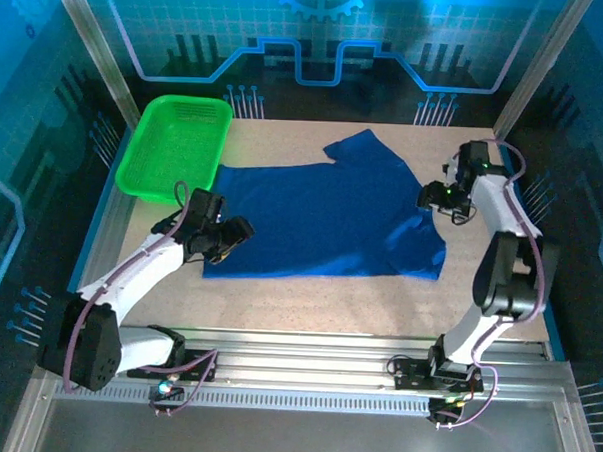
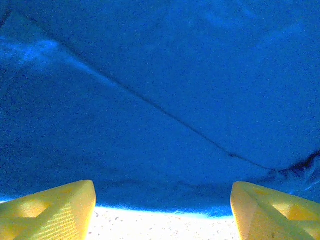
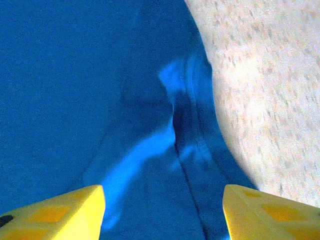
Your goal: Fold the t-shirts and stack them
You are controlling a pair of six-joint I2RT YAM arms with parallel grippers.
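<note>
A royal-blue t-shirt (image 1: 322,217) lies spread on the table's middle, one flap pointing to the far side. My left gripper (image 1: 236,233) sits at its near left corner. In the left wrist view this gripper (image 2: 162,215) stands open, its yellow fingertips (image 2: 55,212) wide apart over bare table, with the shirt's hem (image 2: 165,197) just beyond them. My right gripper (image 1: 428,197) is at the shirt's right edge. Seen from the right wrist, it (image 3: 162,215) is open above a seam and a fold of the blue cloth (image 3: 75,75), and nothing is clamped between its fingers.
A green plastic basket (image 1: 175,145) stands at the far left, close to the shirt's left edge. Speckled beige table (image 1: 328,307) shows in front of the shirt and to its right (image 3: 270,75). Metal frame posts and blue walls close in the table's sides.
</note>
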